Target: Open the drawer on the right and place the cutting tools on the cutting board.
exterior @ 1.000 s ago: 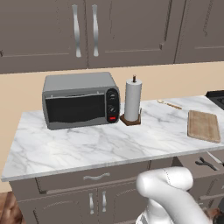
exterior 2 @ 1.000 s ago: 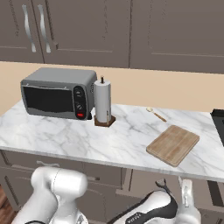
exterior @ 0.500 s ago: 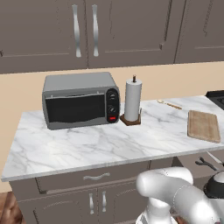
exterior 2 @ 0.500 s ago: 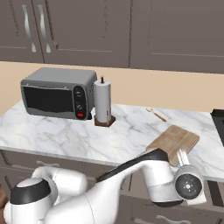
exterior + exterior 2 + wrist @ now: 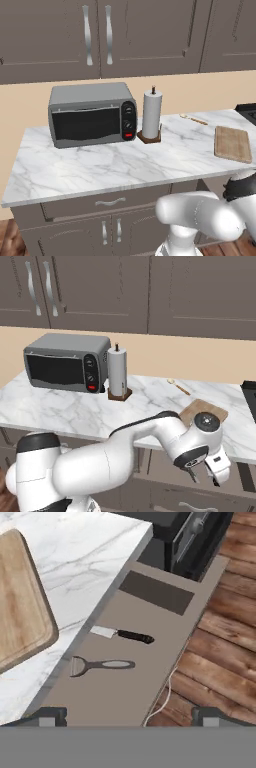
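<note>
**A:** Since the drawer [image 5: 125, 657] is already pulled out past the counter's [image 5: 95, 557] front edge, you can call the opening step done, I reckon. You're onto picking now. In the hand view you're looking straight down into it: the knife [image 5: 122, 634] lies about mid-drawer, blade toward the counter edge and black handle pointing out toward the drawer front. The peeler [image 5: 100, 664], the forked-head thing, sits just beside it and roughly parallel, not touching.

**B:** And the gripper?

**A:** The gripper [image 5: 127, 714] has its jaws spread wide with nothing between them, hovering above the drawer, nearer the peeler than the knife. From the right base view it [image 5: 212, 473] hangs below the counter's front edge, under the board's corner.

**B:** Where does the stuff go?

**A:** The board [image 5: 202, 412] is on the counter near its right end, close to the front edge and right above the drawer, so the carry is short. Nothing's on it yet.

**B:** Next move?

**A:** My guess: come down over one tool, line the fingers up across its handle, and close. Both lie flat on the drawer floor and they're slim, so you'll need to get low. The peeler is closest. Watch the counter overhang when you lift out.
</note>
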{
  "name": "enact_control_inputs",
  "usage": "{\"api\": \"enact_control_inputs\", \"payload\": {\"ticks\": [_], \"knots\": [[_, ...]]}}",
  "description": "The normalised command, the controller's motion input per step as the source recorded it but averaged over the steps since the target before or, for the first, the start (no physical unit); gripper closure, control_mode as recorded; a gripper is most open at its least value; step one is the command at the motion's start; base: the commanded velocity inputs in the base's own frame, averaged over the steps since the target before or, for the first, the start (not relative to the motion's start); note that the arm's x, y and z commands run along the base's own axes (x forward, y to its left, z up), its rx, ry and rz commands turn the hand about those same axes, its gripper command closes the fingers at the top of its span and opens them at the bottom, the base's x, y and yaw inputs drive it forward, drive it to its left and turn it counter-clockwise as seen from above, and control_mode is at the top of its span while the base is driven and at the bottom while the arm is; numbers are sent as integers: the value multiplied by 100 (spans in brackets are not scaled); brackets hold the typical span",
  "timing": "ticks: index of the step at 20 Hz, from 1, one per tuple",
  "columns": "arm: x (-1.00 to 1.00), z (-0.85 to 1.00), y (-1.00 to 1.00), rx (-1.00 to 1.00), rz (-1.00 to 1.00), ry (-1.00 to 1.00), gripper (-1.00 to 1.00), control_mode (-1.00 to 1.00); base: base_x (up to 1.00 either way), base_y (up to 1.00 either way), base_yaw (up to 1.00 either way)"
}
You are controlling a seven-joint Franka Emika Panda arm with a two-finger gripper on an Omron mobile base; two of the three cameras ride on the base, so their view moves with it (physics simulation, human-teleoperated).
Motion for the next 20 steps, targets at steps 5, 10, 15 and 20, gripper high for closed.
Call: {"api": "enact_control_inputs", "payload": {"ticks": [5,10,15,20], "knots": [[9,-31,28,2,12,37,-100,-100,0,0,0],[12,-42,14,9,15,31,-100,-100,0,0,0],[4,-39,11,13,18,20,-100,-100,0,0,0],[0,-24,13,16,22,6,-100,-100,0,0,0]]}}
